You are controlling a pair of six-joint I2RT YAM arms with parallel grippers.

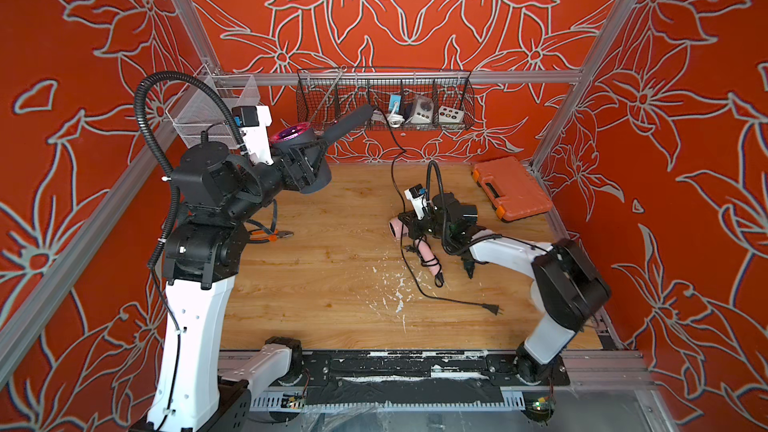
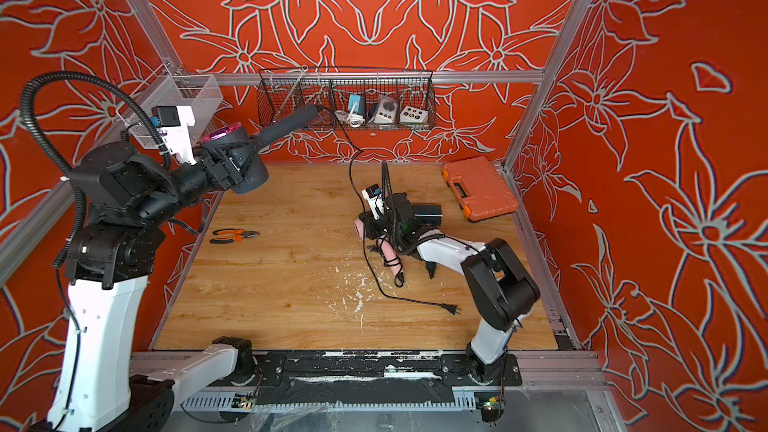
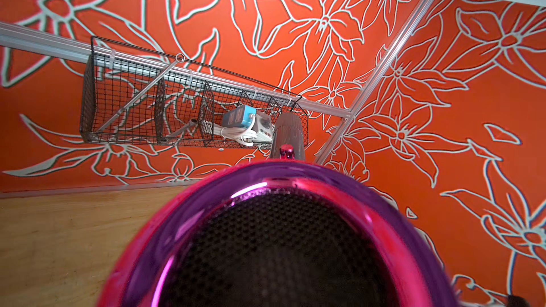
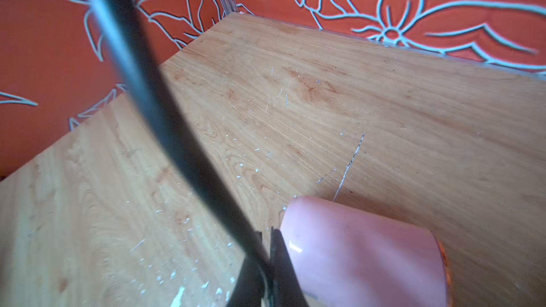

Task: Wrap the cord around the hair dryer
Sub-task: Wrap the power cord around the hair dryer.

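Item: my left gripper (image 1: 308,158), clamped round the barrel of the grey hair dryer (image 1: 345,125) and held high at centre left in both top views. Its handle slants up toward the wire basket (image 1: 318,101); it is raised, I judge, so the cord (image 1: 393,174) hangs free for winding. Item: my right gripper (image 1: 409,226), closed on that cord at centre frame, low over the table (image 1: 332,201) and just beside a pink dryer (image 1: 430,257) whose own lead is already coiled. Slack trails to the plug (image 1: 493,308), lower centre. Pliers (image 2: 235,235) at centre left and orange case (image 2: 480,189) at upper right lie well apart from the cord's run, with open wood between. Left wrist view: the magenta rear grille (image 3: 280,249) fills the lower frame; the handle tip sits near the basket's edge, a snag risk, I judge. Right wrist view: the cord crosses from upper left to my closed jaws at lower centre, the pink nozzle just beside at lower right, bare boards beyond.
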